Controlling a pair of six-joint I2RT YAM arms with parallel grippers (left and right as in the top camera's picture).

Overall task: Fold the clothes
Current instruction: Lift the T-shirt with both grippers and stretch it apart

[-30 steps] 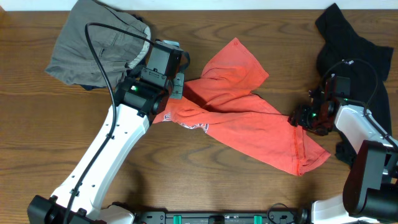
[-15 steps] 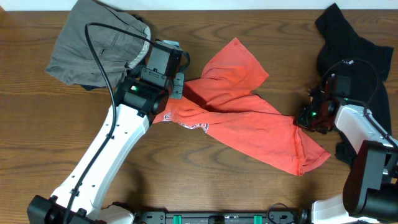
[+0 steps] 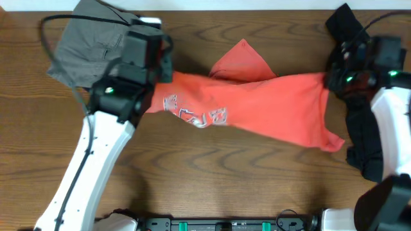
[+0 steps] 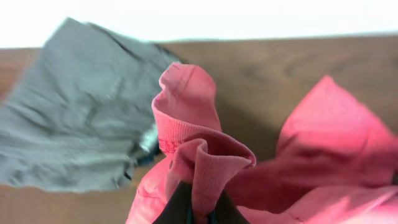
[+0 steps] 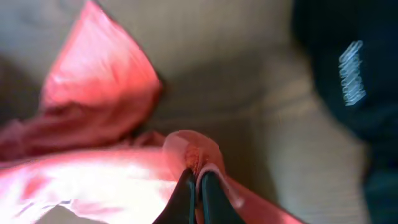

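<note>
Wood table (image 3: 212,173), coral T-shirt (image 3: 257,106) taut, left gripper (image 4: 194,206), right gripper (image 5: 194,186) pinching opposite edges

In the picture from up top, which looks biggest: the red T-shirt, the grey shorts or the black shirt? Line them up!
1. Red T-shirt, clearly biggest.
2 and 3. Grey shorts and black shirt: about alike, and each is partly hidden, so unranked.

- wood-grain table (image 3: 212,173), brown
- grey shorts (image 3: 83,51) bunched at the far-left corner
- red T-shirt (image 3: 270,102) stretched across the middle
- black shirt (image 3: 342,19) heaped along the right edge
</note>
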